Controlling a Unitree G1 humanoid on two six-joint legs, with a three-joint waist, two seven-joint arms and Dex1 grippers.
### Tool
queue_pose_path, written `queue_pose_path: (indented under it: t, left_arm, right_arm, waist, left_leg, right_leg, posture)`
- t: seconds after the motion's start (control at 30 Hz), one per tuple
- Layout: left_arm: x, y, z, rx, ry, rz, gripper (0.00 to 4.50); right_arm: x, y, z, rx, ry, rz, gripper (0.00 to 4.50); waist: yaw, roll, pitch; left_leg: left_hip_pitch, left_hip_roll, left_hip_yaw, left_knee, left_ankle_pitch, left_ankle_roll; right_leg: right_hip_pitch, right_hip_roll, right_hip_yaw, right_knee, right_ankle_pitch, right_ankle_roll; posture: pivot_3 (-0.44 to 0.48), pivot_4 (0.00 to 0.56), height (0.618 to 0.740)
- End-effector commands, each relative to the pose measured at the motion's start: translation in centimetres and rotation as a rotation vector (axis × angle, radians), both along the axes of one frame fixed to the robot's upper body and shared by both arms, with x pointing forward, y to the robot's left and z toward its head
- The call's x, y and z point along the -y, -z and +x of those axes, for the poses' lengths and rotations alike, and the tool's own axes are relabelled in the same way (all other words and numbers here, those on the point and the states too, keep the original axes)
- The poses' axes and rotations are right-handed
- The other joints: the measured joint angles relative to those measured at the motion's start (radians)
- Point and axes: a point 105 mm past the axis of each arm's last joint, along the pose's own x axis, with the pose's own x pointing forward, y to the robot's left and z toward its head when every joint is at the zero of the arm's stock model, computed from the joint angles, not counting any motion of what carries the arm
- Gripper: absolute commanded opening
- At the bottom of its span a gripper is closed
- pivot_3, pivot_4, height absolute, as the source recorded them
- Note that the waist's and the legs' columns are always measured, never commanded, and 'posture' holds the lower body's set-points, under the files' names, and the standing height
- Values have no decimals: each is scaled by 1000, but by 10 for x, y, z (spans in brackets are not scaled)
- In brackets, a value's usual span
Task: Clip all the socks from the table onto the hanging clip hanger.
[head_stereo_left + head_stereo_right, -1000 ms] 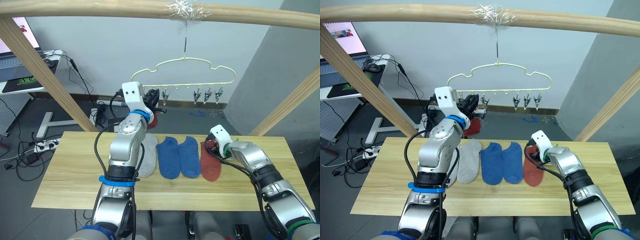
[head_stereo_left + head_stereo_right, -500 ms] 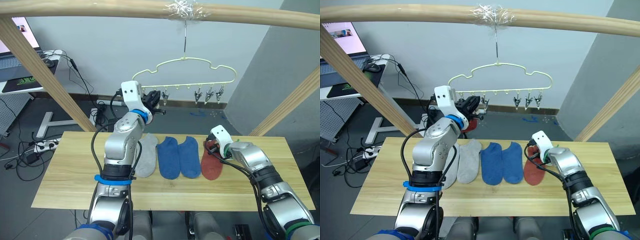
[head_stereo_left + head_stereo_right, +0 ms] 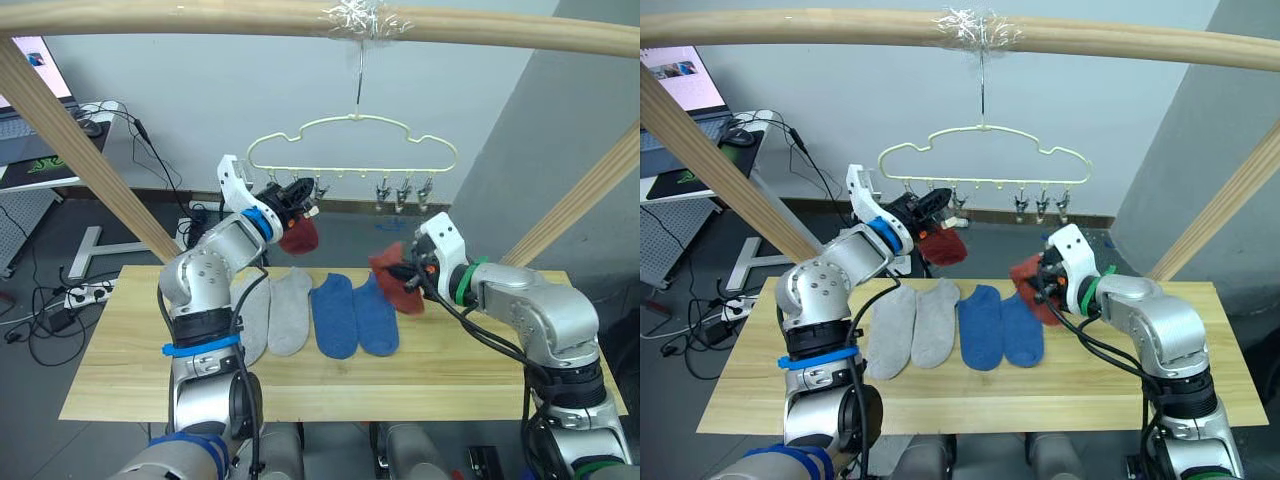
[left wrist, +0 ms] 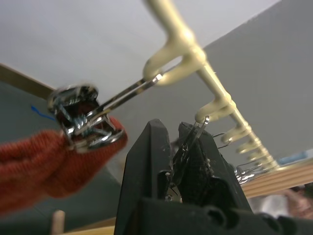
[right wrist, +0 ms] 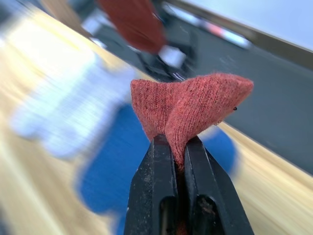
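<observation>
The pale yellow-green clip hanger (image 3: 350,172) hangs from the top pole, above the far edge of the table (image 3: 120,370). My left gripper (image 3: 293,193) is up at the hanger's left clips, its fingers (image 4: 151,147) shut on a metal clip (image 4: 188,147). Beside it another clip (image 4: 83,120) holds a rust red sock (image 3: 300,238) that hangs free. My right gripper (image 3: 412,272) is shut on the other rust red sock (image 5: 190,103) and holds it above the table's right half. Two light grey socks (image 3: 270,315) and two blue socks (image 3: 355,315) lie side by side on the table.
Round wooden frame poles run across the top (image 3: 200,18) and slant down at the left (image 3: 80,150) and right (image 3: 580,200). Three more clips (image 3: 403,190) hang at the hanger's right end. A desk with a laptop (image 3: 30,140) and floor cables lie beyond the table's left.
My right gripper has lifted the red sock off the table, up and to the left. The left gripper turned on the clip, and the hanger stayed in place.
</observation>
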Motion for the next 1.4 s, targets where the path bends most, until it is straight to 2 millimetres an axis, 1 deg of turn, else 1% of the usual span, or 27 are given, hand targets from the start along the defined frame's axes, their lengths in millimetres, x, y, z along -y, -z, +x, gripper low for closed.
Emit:
queue_pose_path:
  t: [0.03,0.2,0.3,0.4,0.63,0.93,1.2,1.4]
  left_arm:
    - [-4,-8,-1,-30,30,-66,238]
    - [-5,-11,-2,-77,57,-112,238]
    - [-4,-12,-3,-95,82,-114,238]
    - [-4,-13,-4,-105,93,-114,238]
    - [-3,-16,-4,-102,92,-112,238]
    - [-3,-16,-4,-98,85,-117,238]
    - [-3,-17,-5,-96,84,-117,238]
    - [0,-15,-6,-96,88,-114,238]
  right_arm:
    - [-14,-20,2,10,-4,145,21]
    - [-42,-31,8,-33,-24,300,21]
    - [-54,-34,13,-60,-23,365,21]
    - [-62,-36,20,-81,-12,415,21]
    - [-69,-34,33,-114,10,458,21]
    - [-72,-31,38,-124,8,458,21]
    - [-74,-40,40,-113,-8,470,21]
    - [-81,-47,40,-108,-35,472,21]
  waist:
    - [-1,0,0]
    - [0,0,0]
    - [0,0,0]
    - [0,0,0]
    - [2,0,0]
    - [2,0,0]
    - [3,0,0]
    - [4,0,0]
  left_leg:
    - [0,0,0,0,0,0]
    - [0,0,-1,0,0,0]
    - [0,0,-1,-1,0,0]
    - [0,0,-1,-1,0,0]
    - [0,0,-1,-2,0,0]
    - [0,0,-1,-3,0,0]
    - [0,0,-1,-3,0,0]
    - [0,0,-1,-3,0,0]
  right_leg:
    - [0,0,0,0,0,0]
    - [0,0,-1,0,0,0]
    - [-1,0,-1,0,0,0]
    - [-1,0,-1,1,0,0]
    - [-1,0,-1,1,0,0]
    - [-1,0,-1,0,0,0]
    - [-1,0,-1,0,0,0]
    - [-2,0,-1,0,0,0]
  posture:
    - [31,204,740]
    - [36,206,740]
    - [37,205,740]
    - [45,202,740]
    - [62,196,740]
    - [73,197,740]
    - [76,199,740]
    - [76,199,740]
